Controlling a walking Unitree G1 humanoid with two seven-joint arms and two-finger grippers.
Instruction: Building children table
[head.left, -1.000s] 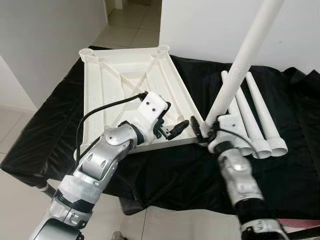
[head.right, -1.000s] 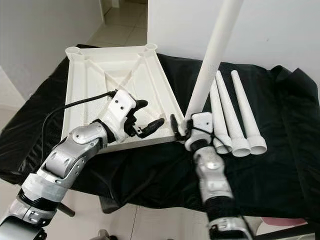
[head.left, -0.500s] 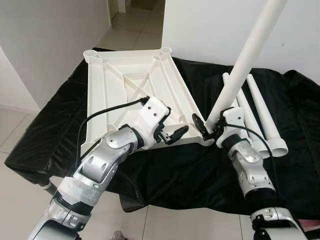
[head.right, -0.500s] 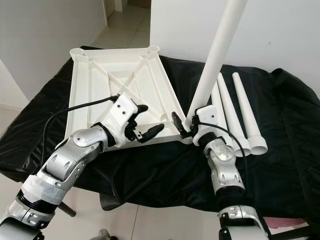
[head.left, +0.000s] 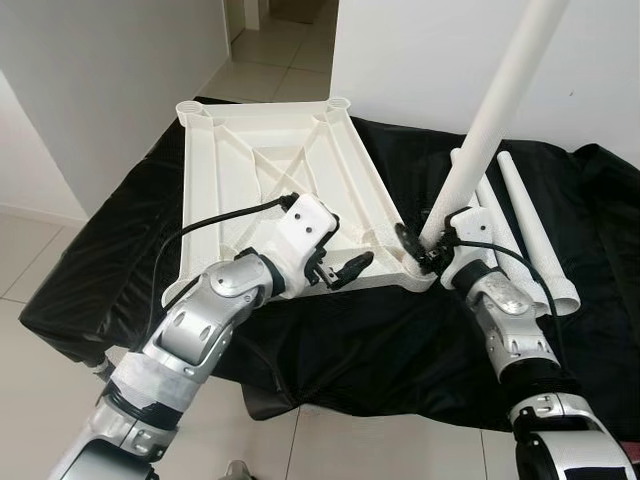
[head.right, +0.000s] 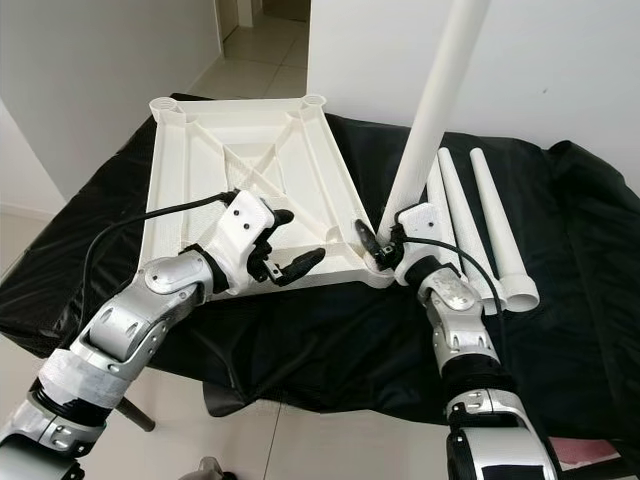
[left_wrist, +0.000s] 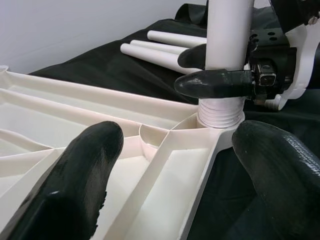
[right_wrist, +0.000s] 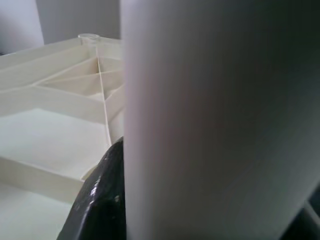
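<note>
At the near right corner socket, right gripper (head.left: 418, 246) clamps the table leg (head.left: 490, 125), whose threaded end now sits in the upturned tabletop (head.left: 270, 170), no longer off the edge. Left gripper (head.left: 340, 268) hovers open beside it; three spare legs (head.right: 480, 235) remain on the black cloth (head.left: 380, 340), so leg one looks seated.

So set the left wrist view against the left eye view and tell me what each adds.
The left wrist view shows the threaded end of the held leg seated at the corner socket of the upturned tabletop. The left eye view shows the whole tabletop, the left hand open at its near edge, and the black cloth. Both show the right hand gripping that leg, and the spare legs.
</note>
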